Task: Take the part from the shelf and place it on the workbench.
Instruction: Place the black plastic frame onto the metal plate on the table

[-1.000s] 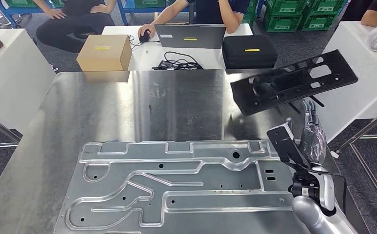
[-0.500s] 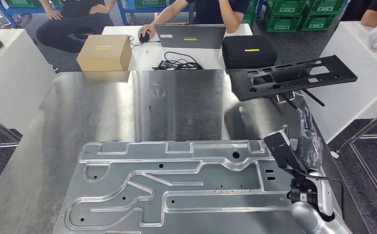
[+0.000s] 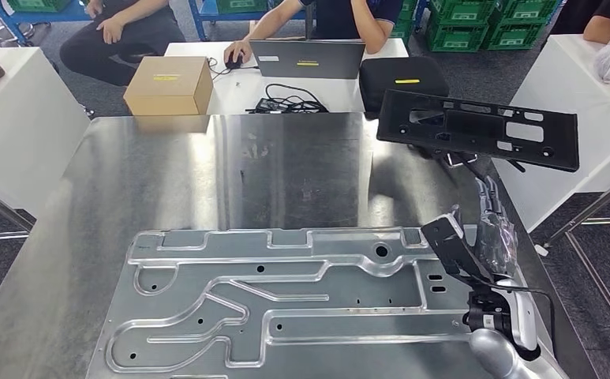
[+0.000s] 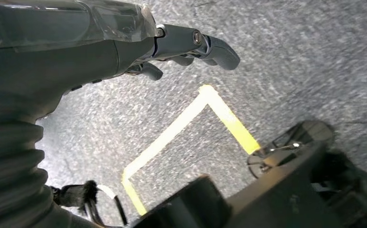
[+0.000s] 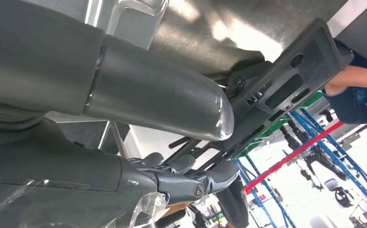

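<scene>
A: Where is the part right now?

B: The black plastic panel (image 3: 479, 128) is up in the air over the far right corner of the desk (image 3: 207, 174), long axis running across the desk's width and dipping slightly toward the right. Nothing of it touches the steel top.

A: And what carries it?

B: The right robot hand (image 3: 492, 207) is below the panel, fingers pointing up toward it but stopping short. In the right wrist view the panel lies beyond the thumb (image 5: 162, 102) and the darker fingers (image 5: 191, 180), not between them, so I judge the hand is not holding the panel (image 5: 286, 90).

A: The left robot hand?

B: The left robot hand (image 4: 124, 47) hangs over the grey floor, fingers loosely curled, holding nothing.

A: What does the coming move turn on?

B: The panel lies directly beyond and above the right robot hand, and the stamped metal plate (image 3: 286, 296) fills the near half of the desk. The bare steel between that plate and the cardboard box (image 3: 169, 84) looks the likely landing spot, so lowering must keep the long axis level.
</scene>
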You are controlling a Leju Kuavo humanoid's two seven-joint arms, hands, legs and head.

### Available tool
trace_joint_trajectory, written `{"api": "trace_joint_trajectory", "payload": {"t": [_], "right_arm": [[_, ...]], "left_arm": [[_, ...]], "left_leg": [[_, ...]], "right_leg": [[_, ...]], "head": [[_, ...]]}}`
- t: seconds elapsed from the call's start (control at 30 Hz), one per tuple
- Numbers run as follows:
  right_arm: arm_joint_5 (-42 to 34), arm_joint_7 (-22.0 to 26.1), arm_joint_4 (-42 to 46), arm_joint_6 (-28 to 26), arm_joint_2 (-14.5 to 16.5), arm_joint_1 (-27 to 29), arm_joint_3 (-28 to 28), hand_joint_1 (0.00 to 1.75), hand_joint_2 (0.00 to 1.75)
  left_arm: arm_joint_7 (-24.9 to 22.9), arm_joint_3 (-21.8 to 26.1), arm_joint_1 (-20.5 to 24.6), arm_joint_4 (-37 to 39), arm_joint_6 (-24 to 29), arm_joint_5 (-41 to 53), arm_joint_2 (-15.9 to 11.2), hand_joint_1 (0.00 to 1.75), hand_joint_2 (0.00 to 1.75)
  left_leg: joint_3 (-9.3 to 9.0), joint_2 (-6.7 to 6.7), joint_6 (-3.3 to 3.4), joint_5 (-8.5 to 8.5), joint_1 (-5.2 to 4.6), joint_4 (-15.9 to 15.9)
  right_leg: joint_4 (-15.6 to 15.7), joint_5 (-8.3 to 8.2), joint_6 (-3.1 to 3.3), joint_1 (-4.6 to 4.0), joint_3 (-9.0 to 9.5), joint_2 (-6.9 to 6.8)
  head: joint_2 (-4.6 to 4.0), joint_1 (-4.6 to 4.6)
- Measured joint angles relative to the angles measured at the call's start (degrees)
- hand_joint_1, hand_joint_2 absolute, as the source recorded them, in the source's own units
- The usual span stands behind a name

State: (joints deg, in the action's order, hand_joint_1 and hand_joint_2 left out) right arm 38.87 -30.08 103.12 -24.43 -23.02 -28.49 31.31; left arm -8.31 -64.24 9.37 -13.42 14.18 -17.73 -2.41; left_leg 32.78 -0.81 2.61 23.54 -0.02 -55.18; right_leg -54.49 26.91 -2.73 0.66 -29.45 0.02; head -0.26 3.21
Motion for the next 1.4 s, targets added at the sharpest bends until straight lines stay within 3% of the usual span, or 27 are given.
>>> {"api": "trace_joint_trajectory", "payload": {"t": [0.67, 1.0, 1.27, 1.4], "right_arm": [[7.2, -0.6, 2.3, 8.0, 1.0, -3.2, 4.8, 0.0, 0.0], [8.1, -0.8, 3.1, 9.3, 2.3, -4.9, 8.0, 0.0, 0.0], [8.6, -1.0, 3.2, 10.2, 3.0, -5.6, 9.7, 0.0, 0.0], [8.6, -1.3, 3.2, 10.8, 3.2, -5.7, 10.5, 0.0, 0.0]], "left_arm": [[2.8, 0.0, -1.4, 0.0, 0.3, -2.5, 1.0, 0.0, 0.0], [3.1, 0.1, -1.4, 0.0, 0.5, -3.1, 1.3, 0.0, 0.0], [3.1, 0.5, -1.5, 0.0, 0.9, -3.1, 1.7, 0.0, 0.0], [3.2, 0.8, -1.4, 0.0, 0.8, -3.1, 1.7, 0.0, 0.0]], "left_leg": [[0.0, -0.01, 0.0, 0.0, 0.01, 0.0], [0.01, -0.02, 0.0, 0.0, -0.02, 0.0], [0.04, -0.03, 0.09, 0.07, -0.26, -0.1], [0.07, -0.03, 0.49, 0.23, -0.56, -0.3]], "right_leg": [[0.0, 0.0, 0.0, -0.01, 0.01, 0.0], [0.0, 0.0, 0.0, 0.02, 0.02, 0.0], [0.0, -0.01, -0.06, 0.49, 0.01, -0.01], [0.1, -0.03, -0.38, 0.78, 0.05, -0.02]], "head": [[0.0, 0.0], [0.0, 0.01], [0.0, 0.01], [0.0, 0.01]]}}
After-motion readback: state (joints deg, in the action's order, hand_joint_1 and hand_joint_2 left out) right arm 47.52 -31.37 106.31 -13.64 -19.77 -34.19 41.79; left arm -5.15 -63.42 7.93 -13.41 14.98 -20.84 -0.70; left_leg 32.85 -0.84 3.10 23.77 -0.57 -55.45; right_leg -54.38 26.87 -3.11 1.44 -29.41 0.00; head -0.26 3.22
